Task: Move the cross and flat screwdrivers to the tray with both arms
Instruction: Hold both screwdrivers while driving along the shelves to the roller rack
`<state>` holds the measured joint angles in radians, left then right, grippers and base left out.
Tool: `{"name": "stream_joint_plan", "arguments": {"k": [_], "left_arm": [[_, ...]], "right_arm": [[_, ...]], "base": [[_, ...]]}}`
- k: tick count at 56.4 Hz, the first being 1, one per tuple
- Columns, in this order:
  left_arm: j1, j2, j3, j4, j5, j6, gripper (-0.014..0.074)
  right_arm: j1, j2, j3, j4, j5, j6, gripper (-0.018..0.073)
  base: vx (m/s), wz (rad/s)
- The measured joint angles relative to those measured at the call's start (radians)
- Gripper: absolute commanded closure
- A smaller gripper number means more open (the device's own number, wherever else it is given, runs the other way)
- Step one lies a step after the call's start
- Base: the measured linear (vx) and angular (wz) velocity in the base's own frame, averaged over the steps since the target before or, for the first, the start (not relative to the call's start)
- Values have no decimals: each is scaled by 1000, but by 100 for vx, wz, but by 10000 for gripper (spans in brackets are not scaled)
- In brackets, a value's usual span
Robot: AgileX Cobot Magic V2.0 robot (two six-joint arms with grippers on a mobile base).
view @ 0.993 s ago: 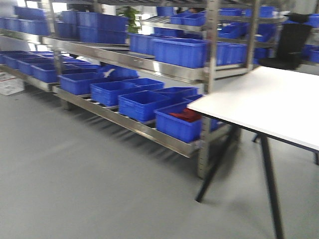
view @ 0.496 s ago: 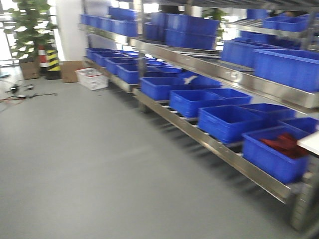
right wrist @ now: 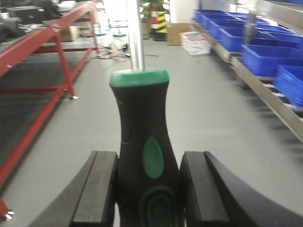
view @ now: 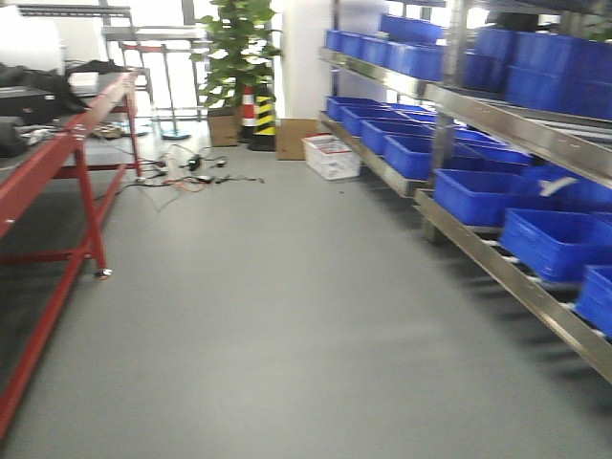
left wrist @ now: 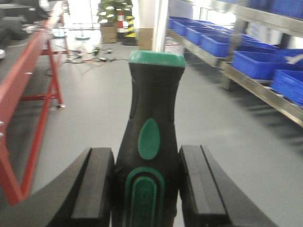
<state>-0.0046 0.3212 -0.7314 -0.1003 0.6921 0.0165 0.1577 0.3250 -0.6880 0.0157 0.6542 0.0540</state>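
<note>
Swung left along the steel racking [view: 535, 134] since a second ago: front view, now with red workbench [view: 57, 143] at left and blue bins [view: 478, 196] at right.
Item 1: first screwdriver [left wrist: 152, 118], black-and-green handle clamped in left gripper [left wrist: 147, 189].
Item 2: second screwdriver [right wrist: 142, 123], same handle, clamped in right gripper [right wrist: 147, 189], silver shaft [right wrist: 135, 38] pointing away over grey floor [right wrist: 208, 109].
</note>
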Motion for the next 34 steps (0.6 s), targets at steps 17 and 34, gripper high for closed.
{"name": "stream_joint_plan", "arguments": {"k": [17, 34], "left_arm": [[0, 0, 0, 0, 0, 0, 602], [0, 0, 0, 0, 0, 0, 602]], "right_arm": [[0, 0, 0, 1, 0, 0, 567], [0, 0, 0, 1, 1, 0, 567]], "base": [[57, 22], [59, -1]]}}
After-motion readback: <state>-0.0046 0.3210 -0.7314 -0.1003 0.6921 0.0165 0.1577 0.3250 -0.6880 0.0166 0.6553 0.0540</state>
